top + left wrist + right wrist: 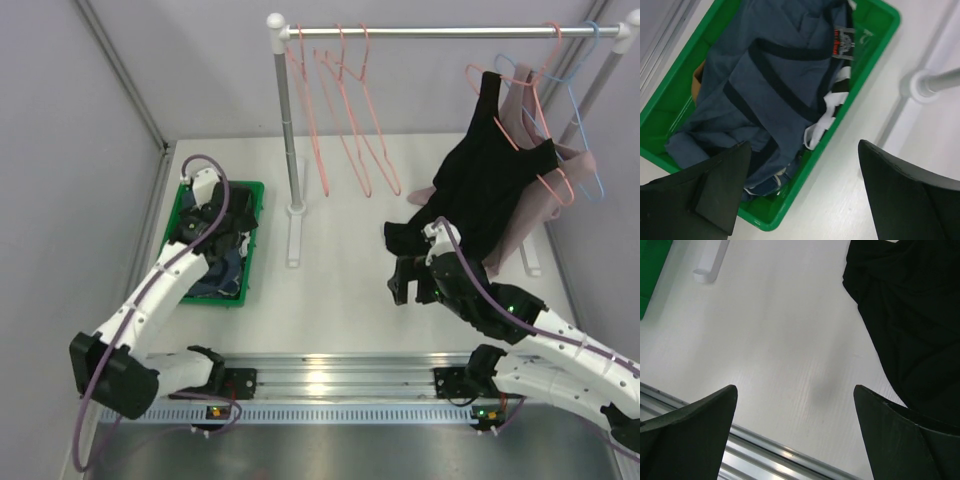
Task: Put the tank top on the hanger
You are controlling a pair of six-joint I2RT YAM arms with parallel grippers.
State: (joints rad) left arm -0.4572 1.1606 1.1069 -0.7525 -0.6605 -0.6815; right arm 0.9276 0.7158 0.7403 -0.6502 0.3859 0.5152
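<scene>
**Both grippers wide, nothing held**

At far left, my left gripper (805, 145) hangs spread wide over the green bin (251, 192). In the bin the slate-blue tank top (765, 75) lies crumpled on other clothes. The white table (340, 290) sits between grey walls (100, 150). Mid-scene, salmon-pink hangers (352, 150) dangle from the rack (286, 120). To the right, my right gripper (795, 388) gapes wide above bare tabletop, just beside the black tank top (490, 180) drooping from the rail.

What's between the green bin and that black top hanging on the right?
In the top view, the rack's left post and white foot stand between the green bin and black top. Pink hangers hang above; otherwise bare table.
</scene>
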